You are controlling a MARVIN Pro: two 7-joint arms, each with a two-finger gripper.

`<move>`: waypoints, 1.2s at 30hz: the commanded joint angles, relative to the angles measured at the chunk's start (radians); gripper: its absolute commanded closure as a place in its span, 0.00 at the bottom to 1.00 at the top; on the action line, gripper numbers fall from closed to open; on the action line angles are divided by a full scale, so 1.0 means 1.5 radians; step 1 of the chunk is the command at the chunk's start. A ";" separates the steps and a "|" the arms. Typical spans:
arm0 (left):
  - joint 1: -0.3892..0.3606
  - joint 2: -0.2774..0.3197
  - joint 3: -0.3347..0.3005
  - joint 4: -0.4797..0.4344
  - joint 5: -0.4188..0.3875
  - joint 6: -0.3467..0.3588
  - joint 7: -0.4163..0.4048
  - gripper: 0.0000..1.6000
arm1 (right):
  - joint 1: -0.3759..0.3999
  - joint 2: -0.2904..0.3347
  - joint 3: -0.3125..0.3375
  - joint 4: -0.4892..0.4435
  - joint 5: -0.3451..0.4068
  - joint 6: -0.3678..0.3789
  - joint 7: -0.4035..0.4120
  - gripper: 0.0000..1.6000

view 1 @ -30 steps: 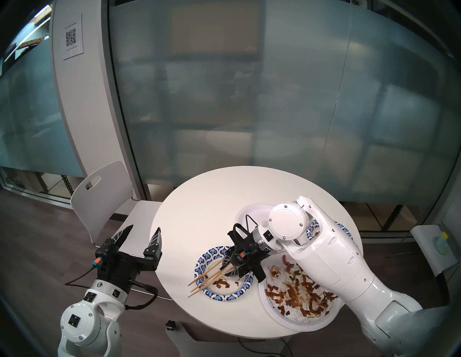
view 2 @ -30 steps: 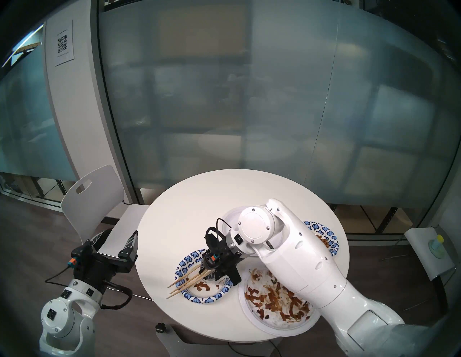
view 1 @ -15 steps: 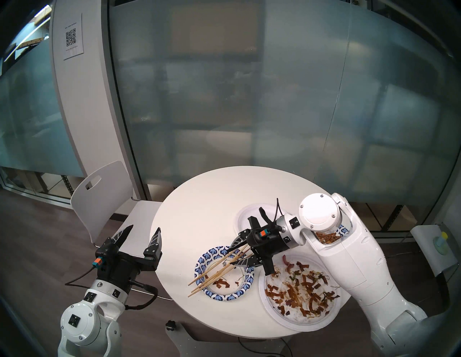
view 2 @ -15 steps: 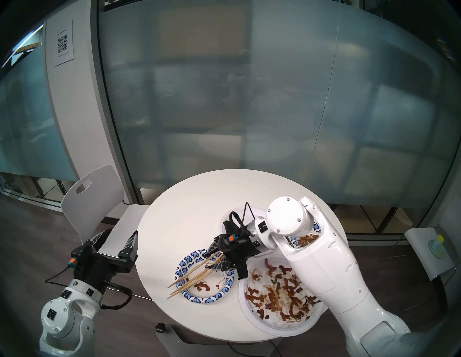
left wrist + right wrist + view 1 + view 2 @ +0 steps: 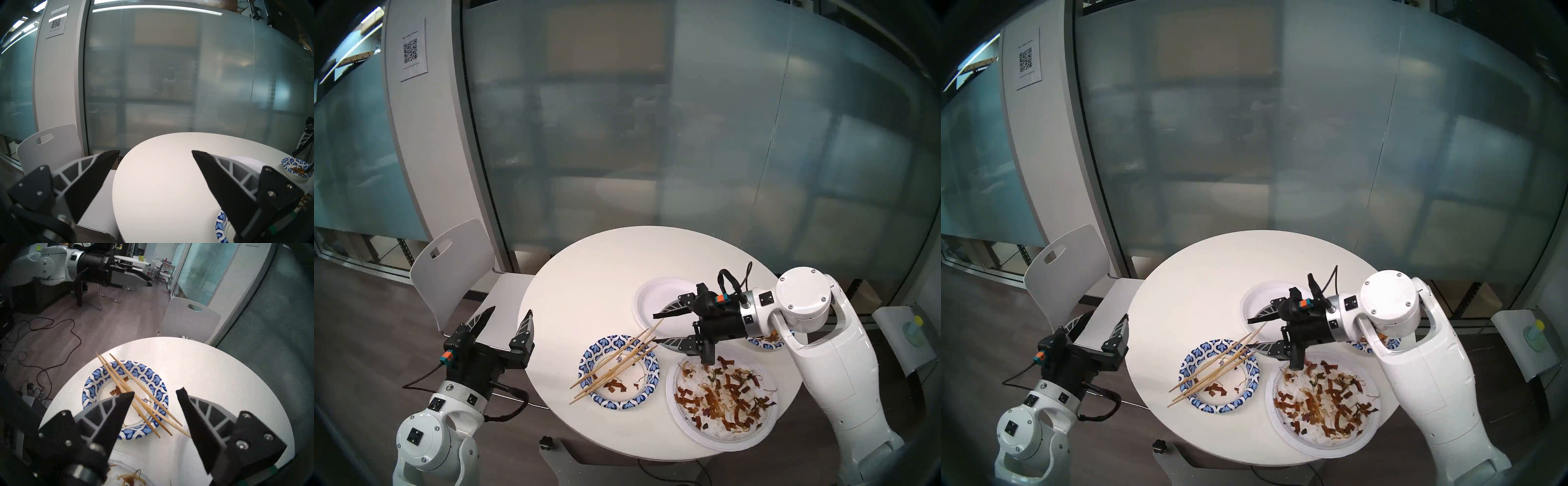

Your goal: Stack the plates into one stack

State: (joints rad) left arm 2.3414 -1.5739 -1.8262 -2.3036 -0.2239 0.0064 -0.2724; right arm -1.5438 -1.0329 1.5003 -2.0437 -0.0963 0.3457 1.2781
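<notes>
Round white tabletop [image 5: 585, 305] carries four plates, none stacked. Near patterned plate [image 5: 618, 370] sits front-centre with brown scraps and four chopsticks [image 5: 612, 365] lying across it, ends overhanging its left rim. Big white plate [image 5: 721, 402] at front right is covered in brown food scraps. Clean white plate [image 5: 653, 298] sits behind. Far patterned plate [image 5: 767, 342] is mostly hidden by the right arm. Right tool [image 5: 656, 327] hangs above the tabletop, jaws apart, empty, tips beside the chopstick ends. Left tool [image 5: 510, 310] is off the tabletop's left edge, jaws wide, empty. White chair [image 5: 449, 268] stands left.
</notes>
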 commanded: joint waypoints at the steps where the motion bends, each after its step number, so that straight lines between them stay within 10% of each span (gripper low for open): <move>1: -0.001 0.002 0.001 -0.012 0.001 -0.002 -0.002 0.00 | -0.080 -0.013 0.070 -0.031 0.048 0.016 -0.026 0.18; 16: -0.001 0.002 0.001 -0.012 0.001 -0.002 -0.002 0.00 | -0.197 -0.065 0.186 -0.044 0.044 0.011 -0.047 0.18; 27: 0.000 0.002 0.001 -0.014 0.001 -0.002 -0.002 0.00 | -0.287 -0.099 0.283 -0.054 -0.009 -0.107 -0.116 0.23; 36: 0.000 0.002 0.001 -0.014 0.002 -0.001 -0.002 0.00 | -0.230 -0.063 0.262 0.035 -0.063 -0.178 -0.128 0.23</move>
State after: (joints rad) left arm 2.3415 -1.5738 -1.8262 -2.3034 -0.2241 0.0064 -0.2724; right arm -1.9417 -1.1700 1.9135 -2.0485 -0.1490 0.1391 1.0994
